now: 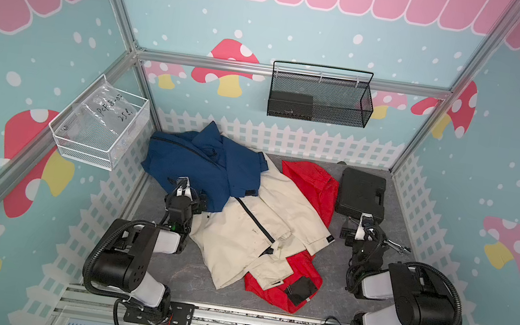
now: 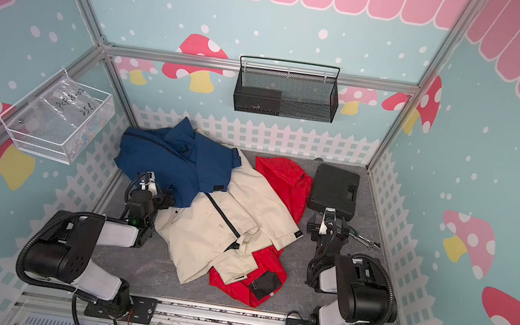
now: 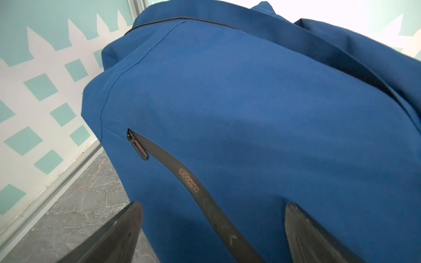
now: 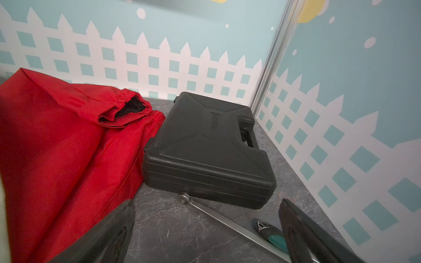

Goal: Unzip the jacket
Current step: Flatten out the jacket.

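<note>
Jaws on both arms are standing fully apart, holding nothing. The left gripper [image 3: 213, 205] is hovering over the blue jacket [image 1: 196, 160], whose pocket zip [image 3: 189, 180] is running between the fingers. The right gripper [image 4: 206, 202] is facing the black case [image 4: 205, 148], well apart from the cream jacket [image 1: 256, 225]. The blue jacket is overlapping the cream jacket's far left corner, and the red jacket [image 1: 314, 185] is lying beneath it, showing along its right and near edges. The left jaws are risking a grab at the pocket zip instead of a front zip [image 1: 254, 216], and pulling unbraced would be dragging the layered cloth along. Counting: three jackets, one case, one wrench [image 4: 227, 222] with possibly a second tool beside it, and two wall baskets, a white basket [image 1: 85, 151] and a black basket [image 1: 323, 68].
</note>
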Available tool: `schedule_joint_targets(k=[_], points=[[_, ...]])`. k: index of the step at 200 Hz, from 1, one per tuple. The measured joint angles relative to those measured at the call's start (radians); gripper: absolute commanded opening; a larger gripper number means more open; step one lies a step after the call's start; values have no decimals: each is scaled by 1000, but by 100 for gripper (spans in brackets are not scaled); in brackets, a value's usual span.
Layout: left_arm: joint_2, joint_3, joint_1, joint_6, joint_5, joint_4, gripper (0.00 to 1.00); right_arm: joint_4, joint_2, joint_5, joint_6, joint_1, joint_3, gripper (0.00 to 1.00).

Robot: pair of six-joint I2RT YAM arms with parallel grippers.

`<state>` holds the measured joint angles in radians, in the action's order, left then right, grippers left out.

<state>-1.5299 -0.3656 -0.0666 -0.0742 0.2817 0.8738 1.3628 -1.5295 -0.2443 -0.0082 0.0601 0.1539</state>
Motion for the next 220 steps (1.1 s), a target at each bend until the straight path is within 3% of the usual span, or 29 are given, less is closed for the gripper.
schedule_joint_targets(k=[155, 191, 204, 220], points=[[0, 0, 0, 0, 0, 0, 100, 0, 0, 0, 0, 0, 1, 100], [6, 10, 0, -1, 35, 35, 100, 7, 5, -3, -3, 0, -3, 96], [53, 44, -15, 4, 75, 43, 99, 0, 62, -10, -4, 3, -29, 95], [195, 98, -89, 35, 154, 34, 100, -46, 258, -6, -5, 9, -83, 92]])
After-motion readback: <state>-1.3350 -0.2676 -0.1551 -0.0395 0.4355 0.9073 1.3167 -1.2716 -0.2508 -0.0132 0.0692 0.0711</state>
